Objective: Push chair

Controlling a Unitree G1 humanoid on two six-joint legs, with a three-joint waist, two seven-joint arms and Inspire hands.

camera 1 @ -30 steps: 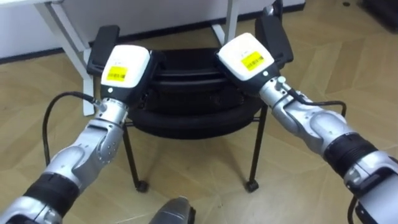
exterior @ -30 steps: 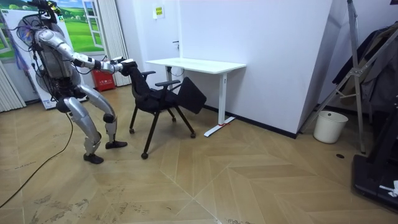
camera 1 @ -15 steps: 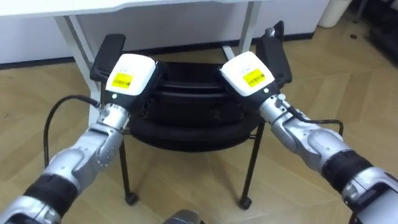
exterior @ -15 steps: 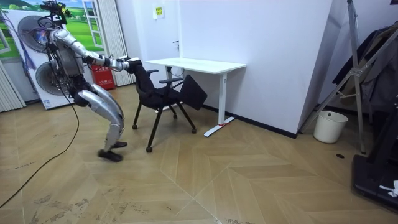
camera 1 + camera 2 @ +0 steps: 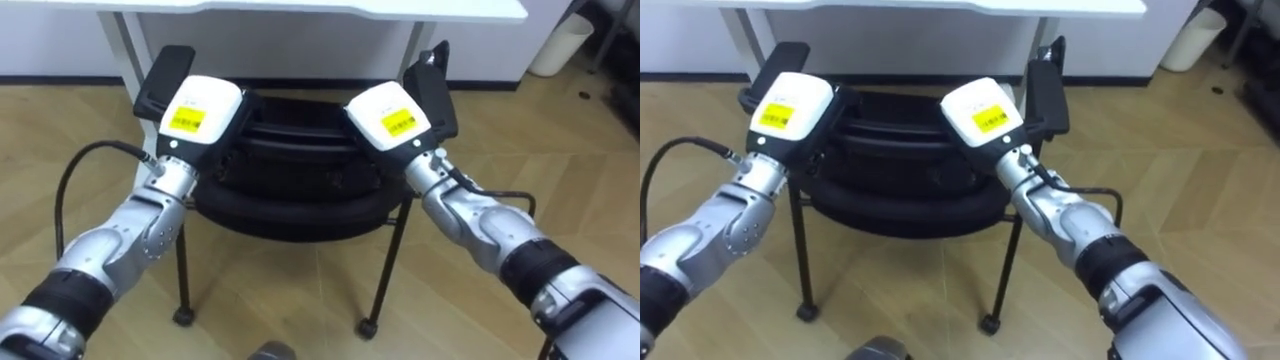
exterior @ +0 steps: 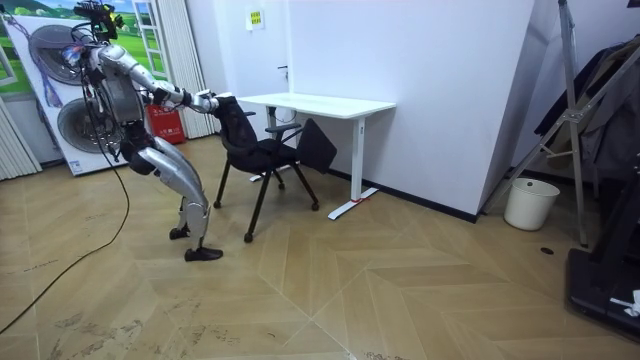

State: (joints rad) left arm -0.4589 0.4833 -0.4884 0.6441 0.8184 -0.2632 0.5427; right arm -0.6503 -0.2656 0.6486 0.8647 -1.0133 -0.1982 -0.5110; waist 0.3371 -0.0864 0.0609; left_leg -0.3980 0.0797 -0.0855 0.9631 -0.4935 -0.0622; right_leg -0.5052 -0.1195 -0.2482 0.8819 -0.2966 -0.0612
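Chair: black wheeled office chair (image 5: 300,190) w/ armrests, just near side of white desk (image 5: 300,8).
L hand (image 5: 200,112): atop backrest, left end; fingers hidden, grip can't tell.
R hand (image 5: 392,115): same, right end; can't tell.

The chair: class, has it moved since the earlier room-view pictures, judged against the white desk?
Yes. The chair has moved toward the room view's right, nearer the leg of the white desk and further under its top.

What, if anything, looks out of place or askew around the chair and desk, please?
Nothing stands out. The black chair stands level on its castors before the white desk, the left hand and right hand are set evenly on its backrest, and nothing looks spilled or damaged.
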